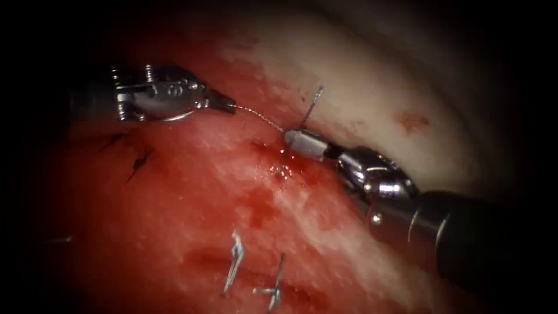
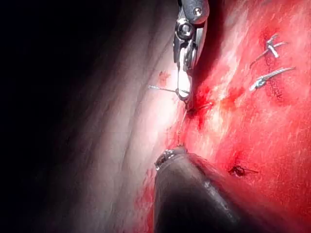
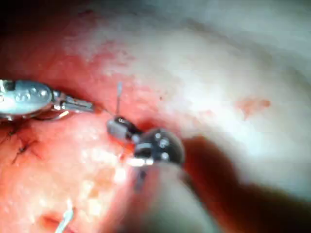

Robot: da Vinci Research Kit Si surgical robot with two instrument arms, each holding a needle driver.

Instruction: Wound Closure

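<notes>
My left tool [image 1: 231, 107] comes in from the upper left, left of the cut, with its jaws shut on the thread [image 1: 261, 117]. The thread runs taut to the right tool [image 1: 289, 137], which is shut on the thread's short tail. One end of the tail rises above the jaws over the pale tissue; the other points down at the wet cut [image 1: 280, 168], and I cannot tell whether it is in the tissue. The left wrist view has the thread's tail at the right tool's tip. The right wrist view has the thread's tail above the right tool [image 3: 114, 125].
Two dark stitches [image 1: 139, 163] sit on the red tissue below the left tool. Pale cut thread ends [image 1: 233, 264] lie near the front. Red fluid pools at the cut. The right tool's thick shaft [image 1: 459, 232] crosses the lower right.
</notes>
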